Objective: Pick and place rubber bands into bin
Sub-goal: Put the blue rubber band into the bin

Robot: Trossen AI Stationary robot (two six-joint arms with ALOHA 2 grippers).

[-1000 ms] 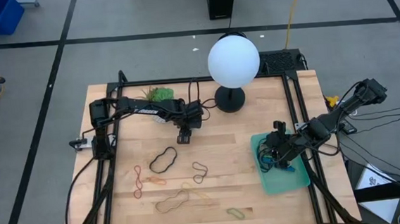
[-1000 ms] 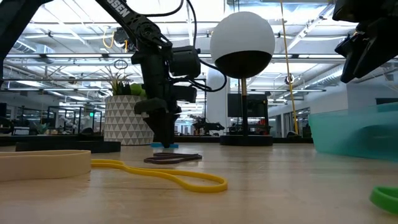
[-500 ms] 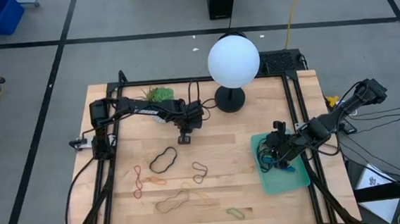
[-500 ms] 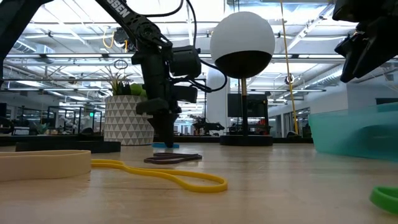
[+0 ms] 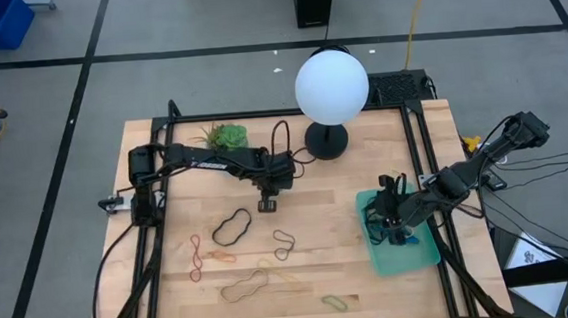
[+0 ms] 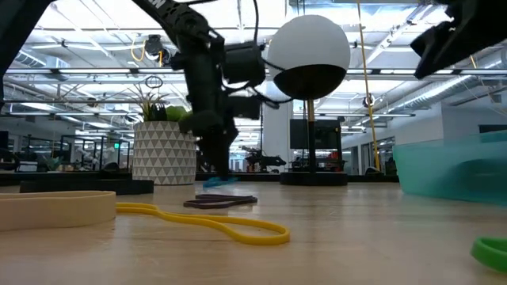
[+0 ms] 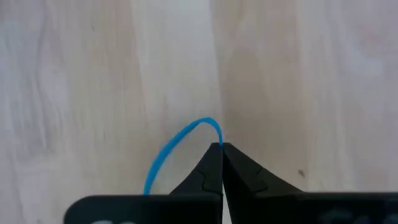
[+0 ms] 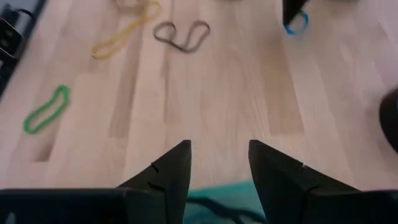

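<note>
My left gripper (image 5: 267, 203) is shut on a blue rubber band (image 7: 180, 144) near the table's middle, also seen in the low view (image 6: 218, 180) and the right wrist view (image 8: 297, 25). On the wood lie a black band (image 5: 232, 224), a red band (image 5: 198, 257), a grey band (image 5: 285, 242), a tan band (image 5: 245, 285), a yellow band (image 6: 214, 222) and a green band (image 5: 334, 302). My right gripper (image 8: 217, 165) stands open above the teal bin (image 5: 411, 255), which lies flat at the right and holds dark bands (image 5: 377, 223). My left gripper pinches the blue band at the top of its loop (image 7: 214, 132) between the two fingertips (image 7: 211, 158), which come from above, pointing steeply down. The loop hangs slack below the fingers (image 6: 218, 180), just off the tabletop.
A lamp with a white globe (image 5: 331, 84) and black base (image 5: 326, 141) stands at the far middle. A patterned plant pot (image 6: 162, 152) is at the far left. Black frame rails (image 5: 151, 259) run along the table's sides. Bare wood lies between the bands and the bin.
My left gripper has shut on the blue band, then moved a little toward the table's right edge and up, lifting the band off the wood. My right gripper has tipped upward over the bin, still open.
</note>
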